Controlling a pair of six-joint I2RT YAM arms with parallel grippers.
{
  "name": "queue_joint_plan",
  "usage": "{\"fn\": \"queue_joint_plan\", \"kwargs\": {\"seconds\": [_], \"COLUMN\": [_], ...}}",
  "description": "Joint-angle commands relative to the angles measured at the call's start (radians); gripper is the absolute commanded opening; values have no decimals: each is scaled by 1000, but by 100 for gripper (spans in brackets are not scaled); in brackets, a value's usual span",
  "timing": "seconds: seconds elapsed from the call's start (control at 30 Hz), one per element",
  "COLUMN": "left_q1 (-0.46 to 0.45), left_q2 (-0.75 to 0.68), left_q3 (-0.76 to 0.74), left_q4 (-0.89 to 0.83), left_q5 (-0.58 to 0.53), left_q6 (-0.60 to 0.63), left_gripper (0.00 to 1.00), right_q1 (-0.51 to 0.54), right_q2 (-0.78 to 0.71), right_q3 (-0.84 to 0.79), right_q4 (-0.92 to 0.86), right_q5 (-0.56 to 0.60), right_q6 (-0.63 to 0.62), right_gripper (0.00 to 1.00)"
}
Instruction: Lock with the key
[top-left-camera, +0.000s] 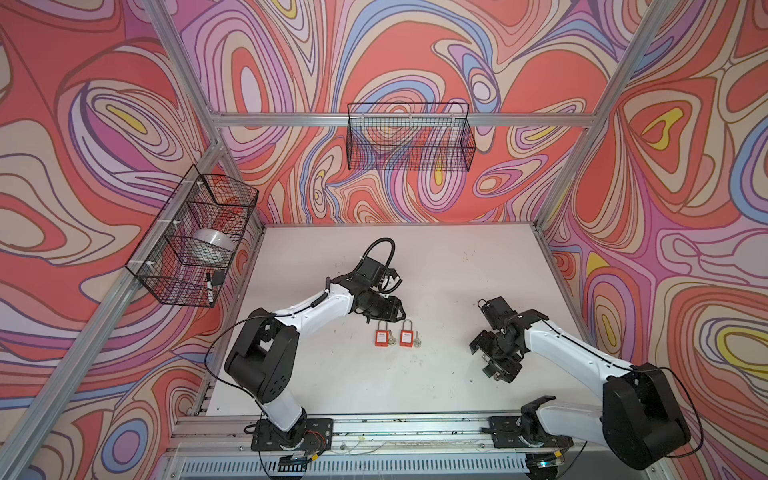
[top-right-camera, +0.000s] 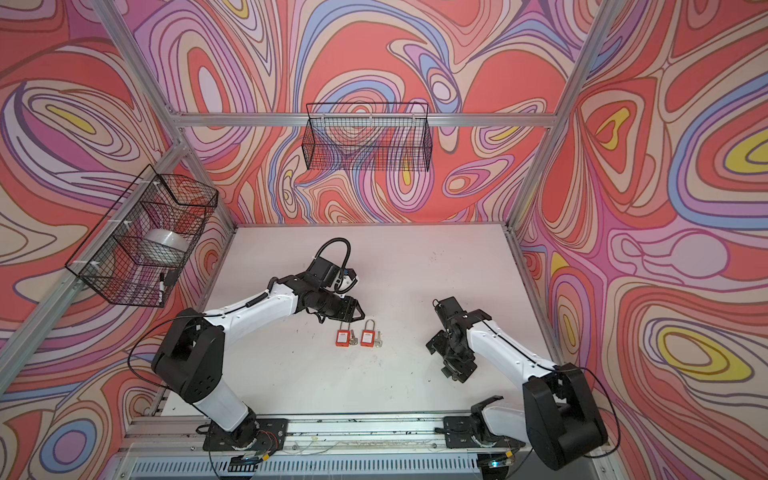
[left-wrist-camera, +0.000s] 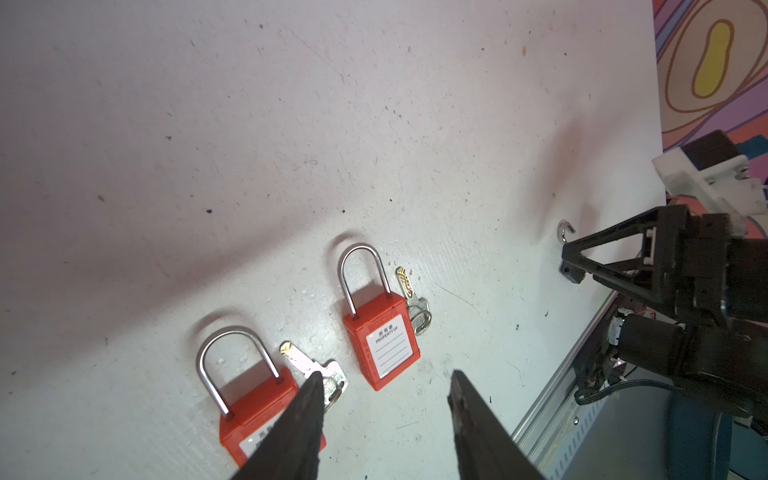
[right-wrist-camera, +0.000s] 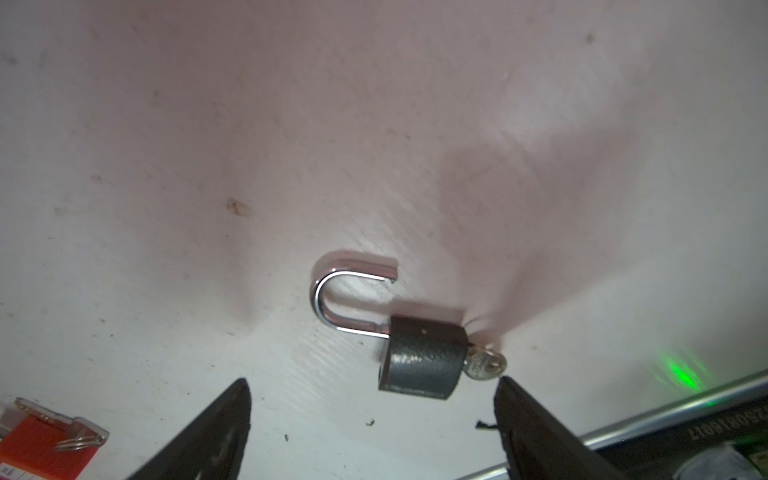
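A dark grey padlock (right-wrist-camera: 424, 357) lies on the white table with its steel shackle (right-wrist-camera: 332, 291) swung open and a key (right-wrist-camera: 484, 365) in its base. My right gripper (right-wrist-camera: 372, 381) hovers over it, open, jaws wide on either side and touching nothing. In both top views that gripper (top-left-camera: 484, 359) (top-right-camera: 441, 360) covers most of the padlock. Two red padlocks (top-left-camera: 380, 337) (top-left-camera: 406, 337) lie mid-table with shackles shut, a loose key (left-wrist-camera: 311, 368) (left-wrist-camera: 411, 299) beside each. My left gripper (left-wrist-camera: 386, 376) (top-left-camera: 386, 320) hangs open just behind them, empty.
A wire basket (top-left-camera: 195, 245) on the left wall holds a rounded white object and a marker. Another wire basket (top-left-camera: 409, 137) hangs on the back wall. An aluminium rail (top-left-camera: 395, 428) with both arm bases runs along the table's front edge.
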Motion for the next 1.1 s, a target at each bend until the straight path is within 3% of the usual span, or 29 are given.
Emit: {"fn": "queue_joint_plan", "kwargs": {"seconds": [0.0, 0.5, 0.83, 1.07], "left_q1": [6, 6, 7, 7], "left_q2": [-11, -13, -1, 3], "left_q3": [17, 37, 57, 70], "left_q4": [-15, -38, -38, -46], "left_q5": [-5, -18, -8, -8], "left_q6": [8, 15, 12, 15], "left_gripper": [51, 51, 51, 51], "right_q1": [-9, -10, -8, -8], "right_q2": [9, -14, 64, 108], "right_q3": [-15, -75, 101, 92], "right_q4": [59, 398, 91, 172], "right_q5": [-43, -243, -82, -73], "right_q6": [-26, -43, -379, -521], "right_gripper": [95, 90, 86, 84]}}
